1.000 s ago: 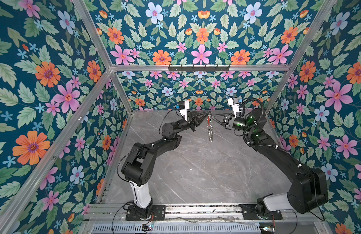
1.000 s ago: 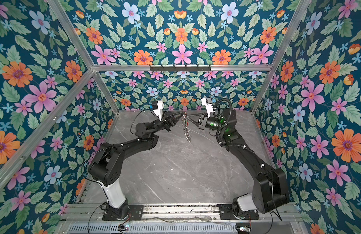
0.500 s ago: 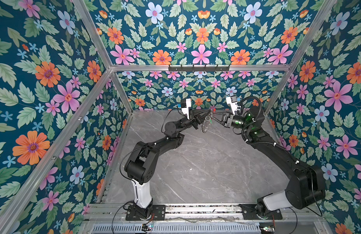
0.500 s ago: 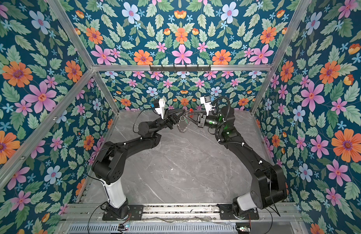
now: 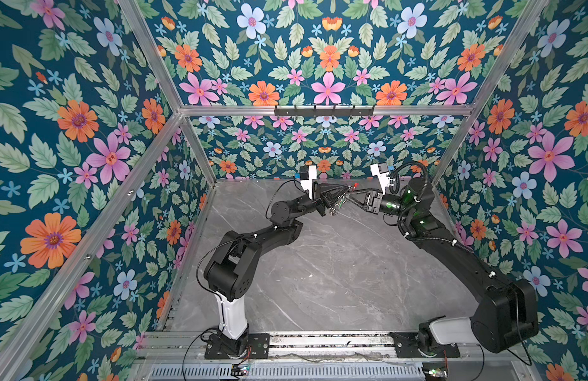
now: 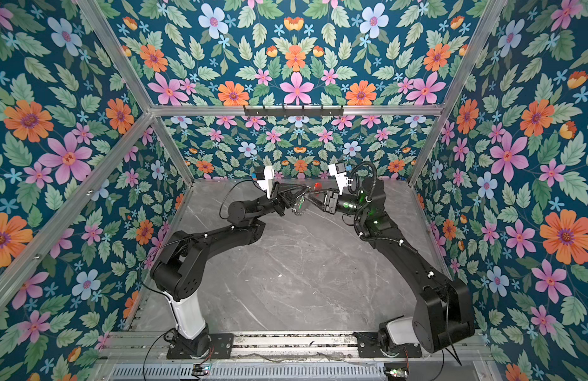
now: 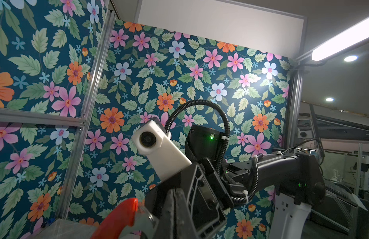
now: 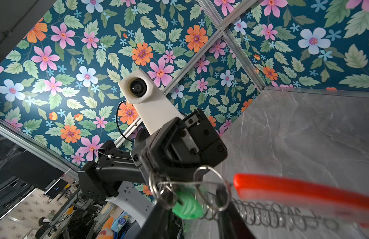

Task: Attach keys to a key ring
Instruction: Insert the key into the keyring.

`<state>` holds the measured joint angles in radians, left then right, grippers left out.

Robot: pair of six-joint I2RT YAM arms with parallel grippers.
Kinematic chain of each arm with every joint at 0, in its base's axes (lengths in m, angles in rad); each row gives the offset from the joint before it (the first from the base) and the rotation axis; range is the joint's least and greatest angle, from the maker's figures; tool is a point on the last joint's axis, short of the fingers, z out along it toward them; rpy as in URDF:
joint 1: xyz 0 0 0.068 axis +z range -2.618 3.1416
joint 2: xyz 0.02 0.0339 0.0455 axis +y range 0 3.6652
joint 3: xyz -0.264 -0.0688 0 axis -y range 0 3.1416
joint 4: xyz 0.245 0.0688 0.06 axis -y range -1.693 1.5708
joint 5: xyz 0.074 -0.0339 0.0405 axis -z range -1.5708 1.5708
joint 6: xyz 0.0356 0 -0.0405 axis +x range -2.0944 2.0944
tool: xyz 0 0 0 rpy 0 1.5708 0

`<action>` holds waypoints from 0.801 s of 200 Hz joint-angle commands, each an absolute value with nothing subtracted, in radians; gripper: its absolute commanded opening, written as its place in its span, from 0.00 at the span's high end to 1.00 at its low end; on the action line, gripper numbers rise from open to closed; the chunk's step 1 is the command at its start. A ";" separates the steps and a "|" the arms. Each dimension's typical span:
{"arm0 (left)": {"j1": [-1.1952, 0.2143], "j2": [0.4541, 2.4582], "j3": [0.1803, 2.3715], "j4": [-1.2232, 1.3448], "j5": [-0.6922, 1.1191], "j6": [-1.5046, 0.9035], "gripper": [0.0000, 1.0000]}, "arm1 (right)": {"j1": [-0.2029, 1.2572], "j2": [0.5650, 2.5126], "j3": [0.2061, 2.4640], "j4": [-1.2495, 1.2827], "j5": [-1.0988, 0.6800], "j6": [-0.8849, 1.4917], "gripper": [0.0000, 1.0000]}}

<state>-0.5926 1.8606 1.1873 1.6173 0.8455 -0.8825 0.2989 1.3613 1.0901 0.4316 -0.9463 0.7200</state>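
Both arms are raised at the back of the table, gripper to gripper. My left gripper (image 5: 344,192) (image 7: 175,192) is shut on the thin wire of the key ring (image 8: 293,190), whose red arc (image 7: 117,219) shows in both wrist views. Small silver rings (image 8: 272,215) are strung along the wire. The key (image 8: 187,207), with its light green head, hangs from rings on the hoop. My right gripper (image 8: 191,198) (image 5: 352,198) stands open, its two dark fingers either side of the green head. In both top views the key (image 6: 300,199) is a green speck between the grippers.
The grey marble table (image 5: 319,264) lies below the raised grippers. Flowered walls with aluminium posts close in the left, right and back. A black hook rail (image 5: 324,110) sits on the back crossbar. The arm bases stand on the front rail.
The grippers came closer together and the hanging strand of rings bunched up between them. My right gripper's jaws went from shut to apart. The left stayed shut on the wire.
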 commanded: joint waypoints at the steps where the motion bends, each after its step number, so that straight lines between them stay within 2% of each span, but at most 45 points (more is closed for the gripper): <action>1: -0.596 1.853 1.187 1.672 0.886 -0.867 1.00 | 0.283 1.318 1.080 0.365 -0.892 0.644 0.58; 57: -0.594 1.855 1.177 1.672 0.879 -0.868 1.00 | 0.275 1.210 1.079 0.134 -0.796 0.464 0.52; 102: -0.594 1.855 1.178 1.672 0.881 -0.873 1.00 | 0.275 1.221 1.112 0.145 -0.825 0.463 0.53; 160: -0.595 1.856 1.179 1.671 0.884 -0.878 1.00 | 0.276 1.280 1.143 0.245 -0.889 0.538 0.76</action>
